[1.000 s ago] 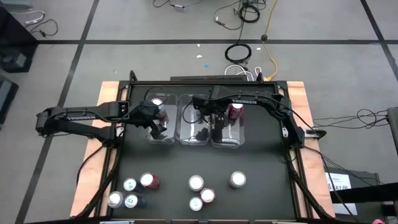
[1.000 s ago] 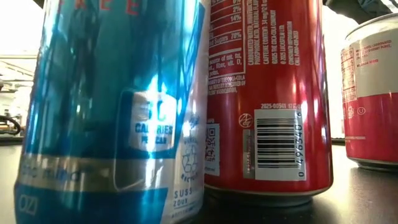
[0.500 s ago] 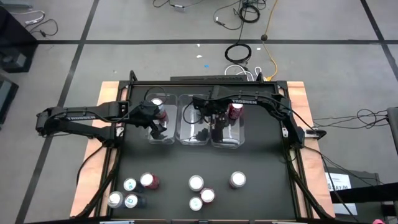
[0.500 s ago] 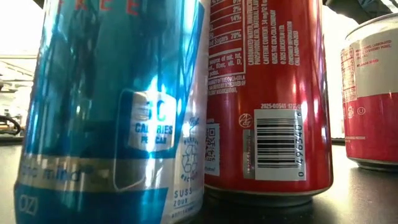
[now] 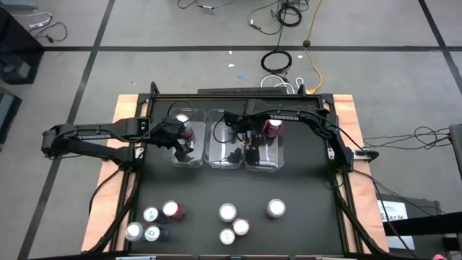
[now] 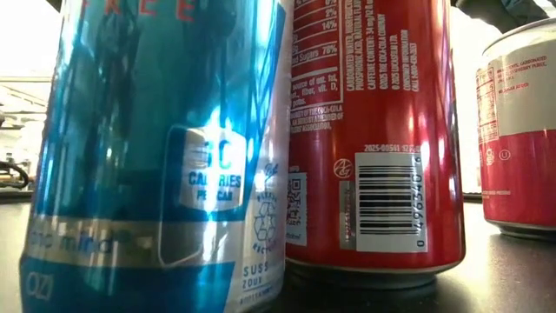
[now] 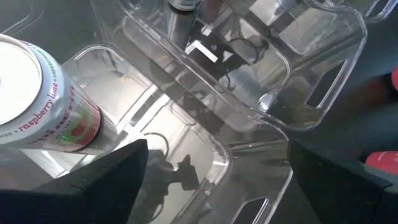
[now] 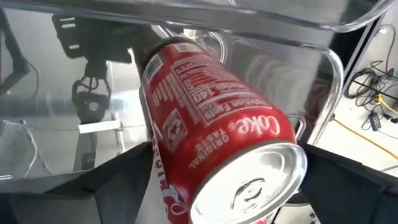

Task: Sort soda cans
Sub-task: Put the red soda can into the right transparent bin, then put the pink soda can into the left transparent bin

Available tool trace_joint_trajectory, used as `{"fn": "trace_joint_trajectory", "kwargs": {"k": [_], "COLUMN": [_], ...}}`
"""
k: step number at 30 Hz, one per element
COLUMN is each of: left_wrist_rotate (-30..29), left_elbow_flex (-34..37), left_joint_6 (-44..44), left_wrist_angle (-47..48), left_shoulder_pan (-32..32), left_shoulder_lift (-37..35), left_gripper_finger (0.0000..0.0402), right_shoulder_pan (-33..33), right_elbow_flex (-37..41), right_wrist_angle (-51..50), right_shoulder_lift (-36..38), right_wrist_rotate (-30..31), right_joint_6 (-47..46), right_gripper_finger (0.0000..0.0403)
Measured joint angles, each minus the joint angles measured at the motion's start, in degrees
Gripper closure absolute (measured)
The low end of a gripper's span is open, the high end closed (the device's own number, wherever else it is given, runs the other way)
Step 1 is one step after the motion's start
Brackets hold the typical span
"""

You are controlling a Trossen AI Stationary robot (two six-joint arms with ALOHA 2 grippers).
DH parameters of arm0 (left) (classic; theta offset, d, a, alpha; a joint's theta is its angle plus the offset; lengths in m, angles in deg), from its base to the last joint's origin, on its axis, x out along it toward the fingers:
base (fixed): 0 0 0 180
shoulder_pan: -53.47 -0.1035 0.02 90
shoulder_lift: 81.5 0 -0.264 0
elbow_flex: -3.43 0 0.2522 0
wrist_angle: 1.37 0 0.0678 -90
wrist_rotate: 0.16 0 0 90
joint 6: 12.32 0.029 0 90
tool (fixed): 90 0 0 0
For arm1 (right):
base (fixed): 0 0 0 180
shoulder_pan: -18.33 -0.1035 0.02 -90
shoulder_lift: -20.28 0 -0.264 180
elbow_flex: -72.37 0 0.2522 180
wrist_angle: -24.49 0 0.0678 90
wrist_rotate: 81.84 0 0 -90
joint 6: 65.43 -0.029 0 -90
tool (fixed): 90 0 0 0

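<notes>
Over the right clear bin (image 5: 264,160), right jaws (image 5: 254,144) stand open beside the red can (image 8: 211,143).

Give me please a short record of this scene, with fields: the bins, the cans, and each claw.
bins: three clear bins side by side at the table's far part
left bin: one raspberry lime can, upright
right bin: one red Coke can
loose cans: eight standing at the table's near edge
left claw: over the left bin, open, holding nothing
right claw: over the right bin, open, next to the Coke can
</notes>
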Motion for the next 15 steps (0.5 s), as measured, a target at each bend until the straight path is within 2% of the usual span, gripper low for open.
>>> {"fn": "trace_joint_trajectory", "kwargs": {"k": [6,11,15], "left_wrist_rotate": [-0.01,0.0,0.0], "left_elbow_flex": [0.0,0.0,0.0], "left_joint_6": [-0.02,0.0,0.02], "left_wrist_angle": [-0.02,-0.02,-0.02], "left_shoulder_pan": [-0.02,0.0,0.0], "left_shoulder_lift": [0.0,0.0,0.0], "left_gripper_finger": [0.001,0.001,0.001], "right_shoulder_pan": [0.0,-0.05,-0.13], "right_elbow_flex": [0.0,-0.04,-3.73], "right_wrist_angle": [-0.28,-0.43,-4.24], "right_shoulder_lift": [0.38,3.07,5.25], "right_wrist_rotate": [-0.04,2.87,2.8], "right_joint_6": [-0.03,-0.4,-4.15], "right_gripper_finger": [0.0022,0.0021,0.0021]}}
